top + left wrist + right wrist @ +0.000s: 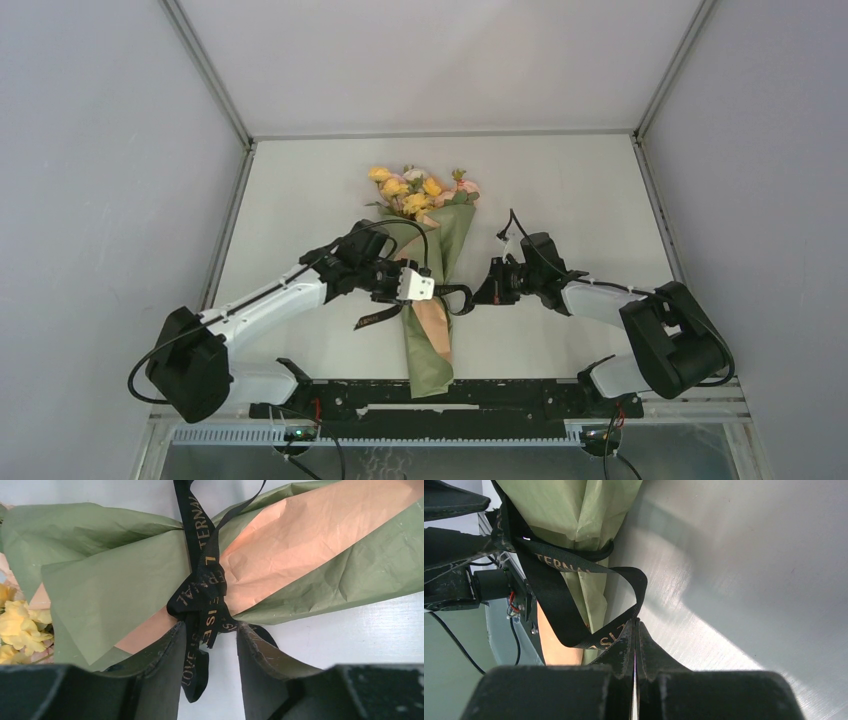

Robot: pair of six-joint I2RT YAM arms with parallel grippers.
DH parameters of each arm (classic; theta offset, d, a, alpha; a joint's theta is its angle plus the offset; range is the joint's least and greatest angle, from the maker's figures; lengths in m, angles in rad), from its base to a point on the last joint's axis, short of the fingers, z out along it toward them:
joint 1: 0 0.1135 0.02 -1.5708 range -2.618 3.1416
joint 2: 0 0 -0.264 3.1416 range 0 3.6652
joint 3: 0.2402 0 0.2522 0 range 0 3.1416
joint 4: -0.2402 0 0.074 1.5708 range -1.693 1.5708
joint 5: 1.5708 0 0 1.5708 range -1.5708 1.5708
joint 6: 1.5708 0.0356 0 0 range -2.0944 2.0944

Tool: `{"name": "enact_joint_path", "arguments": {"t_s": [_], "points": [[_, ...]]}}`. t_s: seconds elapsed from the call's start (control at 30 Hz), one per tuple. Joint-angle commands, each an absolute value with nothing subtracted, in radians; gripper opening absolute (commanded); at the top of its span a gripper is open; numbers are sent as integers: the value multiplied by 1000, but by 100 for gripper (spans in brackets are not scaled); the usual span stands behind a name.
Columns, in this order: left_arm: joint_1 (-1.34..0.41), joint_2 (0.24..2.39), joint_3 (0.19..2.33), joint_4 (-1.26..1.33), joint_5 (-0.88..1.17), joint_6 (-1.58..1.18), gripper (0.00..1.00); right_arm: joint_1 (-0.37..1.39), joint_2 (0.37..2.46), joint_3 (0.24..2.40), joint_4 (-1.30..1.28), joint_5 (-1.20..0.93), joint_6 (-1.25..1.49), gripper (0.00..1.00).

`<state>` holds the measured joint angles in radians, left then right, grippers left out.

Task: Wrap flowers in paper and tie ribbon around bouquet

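The bouquet lies lengthwise mid-table, with the flowers (415, 190) (15, 625) at its far end, in olive paper (447, 240) (110, 580) (589, 510) with peach lining. A black ribbon (372, 319) (200, 595) (554, 600) with gold lettering is knotted round the bouquet's waist. My left gripper (428, 290) (209, 630) sits at the knot from the left, its jaws apart. A loose ribbon tail hangs between them, unpinched. My right gripper (474, 296) (636, 622) is to the right of the bouquet, shut on a loop of the ribbon.
A black rail (430, 395) runs along the near table edge just below the paper's tail. Grey walls enclose the white table (580, 190) on three sides. Parts of the left arm (454, 580) show beyond the bouquet in the right wrist view.
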<state>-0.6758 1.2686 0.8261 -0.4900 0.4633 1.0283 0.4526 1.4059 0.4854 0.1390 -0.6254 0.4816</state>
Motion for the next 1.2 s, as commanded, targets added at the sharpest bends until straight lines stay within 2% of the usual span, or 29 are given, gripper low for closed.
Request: {"name": "enact_joint_path", "arguments": {"t_s": [0.0, 0.23, 0.3, 0.37, 0.63, 0.73, 1.0, 1.07, 1.17], "points": [[-684, 1281, 806, -442, 460, 1019, 44, 456, 1405, 522, 185, -629, 484, 0], [-699, 1296, 782, -380, 442, 1005, 32, 456, 1407, 522, 181, -634, 482, 0], [-703, 1297, 779, -379, 433, 1006, 21, 452, 1405, 521, 181, -636, 483, 0], [-706, 1290, 778, -383, 425, 1008, 3, 448, 1404, 522, 185, -641, 484, 0], [-707, 1202, 776, -650, 359, 1130, 0, 454, 1421, 573, 167, -684, 450, 0], [-706, 1180, 767, -682, 355, 1116, 0, 457, 1436, 598, 150, -710, 430, 10], [-707, 1173, 746, -647, 352, 1091, 0, 474, 1412, 601, 161, -767, 422, 58], [-708, 1176, 748, -629, 358, 1076, 2, 504, 1419, 600, 185, -765, 426, 64], [-708, 1177, 754, -588, 358, 1027, 2, 537, 1359, 600, 187, -695, 420, 62]]}}
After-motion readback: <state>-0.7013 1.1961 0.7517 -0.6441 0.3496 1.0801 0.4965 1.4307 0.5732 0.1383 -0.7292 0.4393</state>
